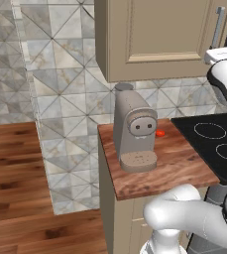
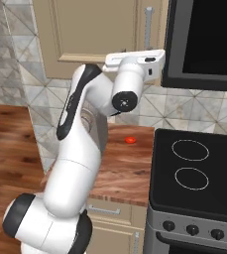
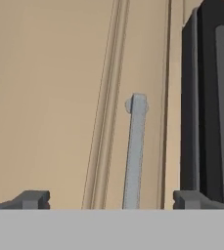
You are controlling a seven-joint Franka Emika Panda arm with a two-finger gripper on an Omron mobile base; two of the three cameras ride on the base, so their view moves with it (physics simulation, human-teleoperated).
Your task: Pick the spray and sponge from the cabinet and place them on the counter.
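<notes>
The cabinet (image 1: pixel 154 37) has its door closed, so what is inside cannot be seen. Its top is cut off by the upper edge in both base views. In the hand view, the lower part of the grey bar handle (image 3: pixel 135 151) is cut off at the bottom. In the right base view, the arm hides most of the coffee machine (image 2: pixel 96 130) and a part of the surface (image 2: pixel 122 171). The small red-orange thing (image 1: pixel 160 133) is too small to identify.
</notes>
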